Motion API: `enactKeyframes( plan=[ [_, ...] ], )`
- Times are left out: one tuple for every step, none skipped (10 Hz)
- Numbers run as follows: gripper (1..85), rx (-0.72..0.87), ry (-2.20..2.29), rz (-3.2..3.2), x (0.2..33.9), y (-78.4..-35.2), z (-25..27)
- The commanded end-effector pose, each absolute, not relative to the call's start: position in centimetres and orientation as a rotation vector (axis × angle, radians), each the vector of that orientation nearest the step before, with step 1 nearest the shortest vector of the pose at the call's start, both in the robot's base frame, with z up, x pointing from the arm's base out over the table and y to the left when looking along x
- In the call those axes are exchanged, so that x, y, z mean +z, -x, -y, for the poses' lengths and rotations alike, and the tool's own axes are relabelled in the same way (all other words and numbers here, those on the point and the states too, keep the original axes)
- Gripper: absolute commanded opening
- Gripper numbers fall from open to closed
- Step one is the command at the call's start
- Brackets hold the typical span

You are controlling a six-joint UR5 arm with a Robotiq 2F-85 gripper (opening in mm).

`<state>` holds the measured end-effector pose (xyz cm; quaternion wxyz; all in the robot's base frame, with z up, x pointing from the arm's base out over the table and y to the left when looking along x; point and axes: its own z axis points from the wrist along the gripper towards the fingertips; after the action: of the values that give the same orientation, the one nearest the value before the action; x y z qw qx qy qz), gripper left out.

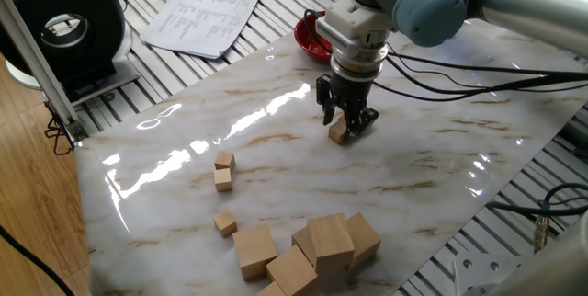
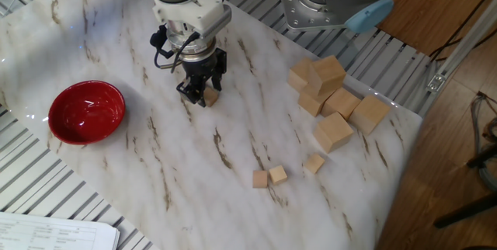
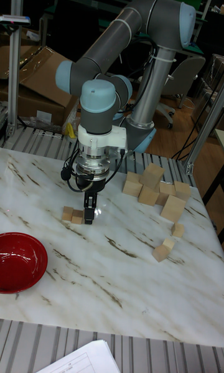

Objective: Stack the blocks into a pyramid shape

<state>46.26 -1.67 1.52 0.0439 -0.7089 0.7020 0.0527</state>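
Pincer (image 1: 346, 127) narrowly open, fingers straddling a small block (image 1: 339, 131) resting on the marble worktop (image 1: 413, 176); red bowl (image 2: 86, 111) at 9 o'clock.

- The bench (image 1: 441, 163) top looks like shiny, smooth marble with brown streaks.
- The small blocks (image 1: 223, 179) are plain, dull, light wood.
- The red bowl (image 2: 86, 111) is glossy.
- The paper sheets (image 1: 203, 13) are matt white.

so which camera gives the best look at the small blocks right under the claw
The tall fixed view: it shows two small blocks side by side at the claw. In one fixed view, a single block peeks between the fingers. In the other fixed view, one block shows beside the claw; any second one is hidden.
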Motion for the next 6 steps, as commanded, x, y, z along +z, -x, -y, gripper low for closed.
enactKeyframes(
  plan=[
    [51.0, 0.150, 2.149, -2.135, 1.44, -46.92, 1.52],
    [50.3, 0.148, 2.149, -2.133, 1.38, -46.99, 1.53],
    [49.7, 0.141, 2.149, -2.130, 1.31, -47.15, 1.57],
    [49.7, 0.136, 2.149, -2.127, 1.23, -47.31, 1.57],
    [49.7, 0.129, 2.145, -2.124, 1.22, -47.48, 1.57],
    [49.7, 0.124, 2.143, -2.126, 1.23, -47.56, 1.63]
  ],
)
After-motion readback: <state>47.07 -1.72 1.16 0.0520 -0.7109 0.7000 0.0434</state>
